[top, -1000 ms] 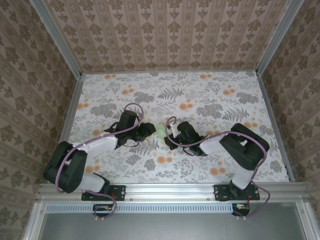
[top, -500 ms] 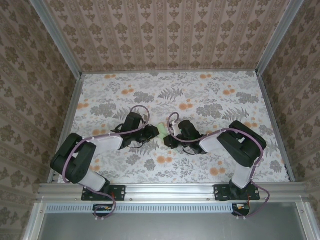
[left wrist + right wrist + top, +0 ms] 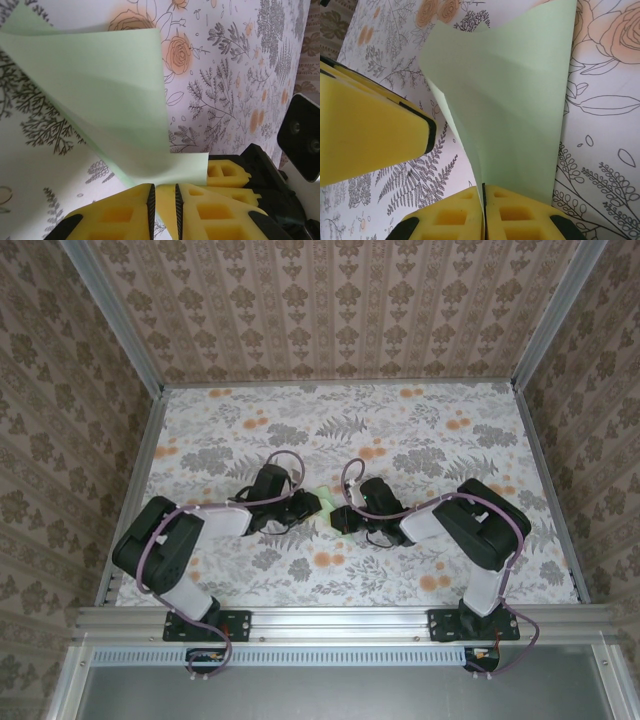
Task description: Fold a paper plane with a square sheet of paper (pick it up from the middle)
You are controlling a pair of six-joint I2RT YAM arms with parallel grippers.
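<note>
Pale-green paper, top view: the square sheet of paper (image 3: 322, 500) stands bunched up between the 2 grippers at the middle of the table (image 3: 420, 430), raised rather than flat. Since 1 second back the left arm has swung inward, bringing the left gripper (image 3: 306, 506) against the sheet, opposite the right gripper (image 3: 340, 517). Left wrist view: the sheet (image 3: 110, 95) curls up off the floral surface, 1 corner dipping into the left gripper (image 3: 162, 192). Its jaws are narrow with a thin slit left, so the pinch does not look firm yet. Right wrist view: the right gripper (image 3: 483, 192) is clamped on the sheet's (image 3: 520, 100) lower edge, fingers pressed together. Judgement: a 2-handed hold is nearly set and folding can follow. Containers: none seen.
</note>
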